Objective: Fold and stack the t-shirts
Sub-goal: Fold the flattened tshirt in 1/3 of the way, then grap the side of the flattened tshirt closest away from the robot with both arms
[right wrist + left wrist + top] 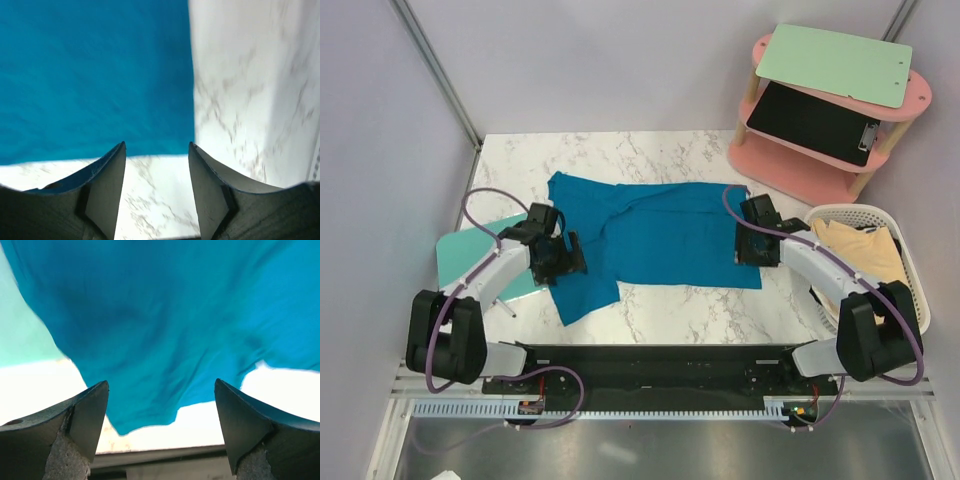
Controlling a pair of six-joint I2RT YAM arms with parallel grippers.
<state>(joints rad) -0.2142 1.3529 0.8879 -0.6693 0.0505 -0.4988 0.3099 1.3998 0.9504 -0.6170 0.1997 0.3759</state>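
Observation:
A deep teal-blue t-shirt (655, 235) lies spread flat on the marble table, with one sleeve pointing toward the near left. It fills the upper part of the left wrist view (165, 315) and the upper left of the right wrist view (95, 75). My left gripper (563, 262) is open and empty over the shirt's left sleeve. My right gripper (752, 250) is open and empty over the shirt's right edge near its corner. Pale cream-yellow shirts (860, 250) lie in the basket at the right.
A white mesh basket (910, 275) stands at the table's right edge. A mint-green board (460, 255) lies flat at the left under my left arm. A pink two-tier shelf (820, 150) with a mint clipboard (835, 62) and a black clipboard (810, 120) stands at the back right.

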